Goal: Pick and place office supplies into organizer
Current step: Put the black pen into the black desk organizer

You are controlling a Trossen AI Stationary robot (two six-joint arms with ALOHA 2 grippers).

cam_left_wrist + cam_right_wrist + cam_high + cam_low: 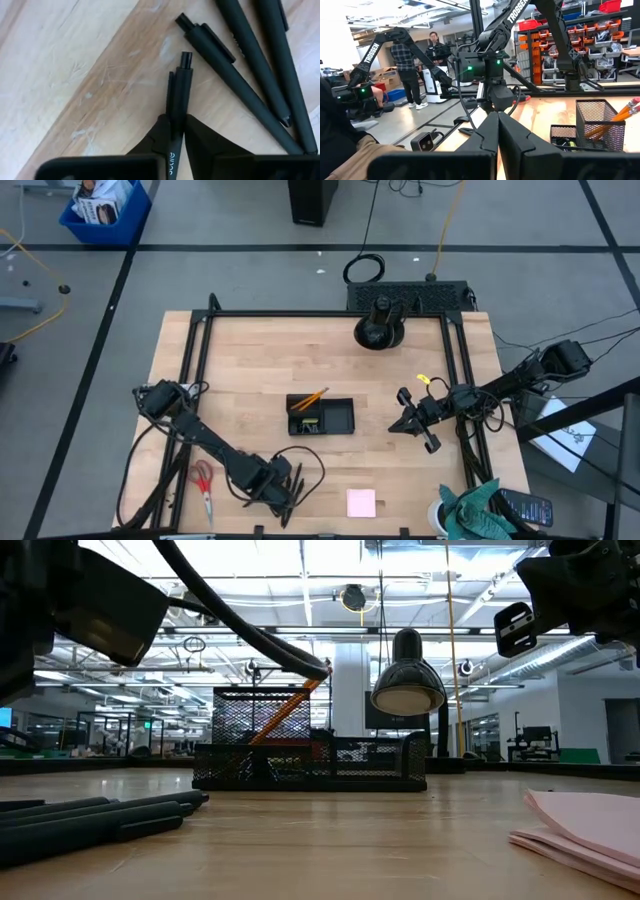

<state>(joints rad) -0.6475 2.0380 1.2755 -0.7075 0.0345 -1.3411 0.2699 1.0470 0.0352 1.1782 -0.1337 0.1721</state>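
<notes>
My left gripper (pixel 287 492) is near the table's near edge, shut on one black pen (pixel 179 100). Three more black pens (pixel 250 65) lie flat on the wood beside it and show low in the low view (pixel 100 815). The red-handled scissors (pixel 204 483) lie left of the pens, and the pink sticky-note pad (pixel 361 502) lies to their right. The black mesh organizer (pixel 320 416) stands mid-table with orange pencils (pixel 312 397) leaning in its tall cup. My right gripper (pixel 412 420) hovers right of the organizer, shut and holding nothing (pixel 497 127). My left gripper pinches one black pen between its two fingers (pixel 162 140), on the barrel just behind the clip (pixel 175 125). The clicker end (pixel 186 59) sticks out past the fingertips. The fingers come down from above. Whether the pen is off the wood I cannot tell.
A black desk lamp with a round shade sits at the far edge. A teal-leaved plant in a white pot stands at the near right corner. Black frame rails (pixel 195 360) run along the table's left, far and right sides. People stand in the room beyond (pixel 410 65).
</notes>
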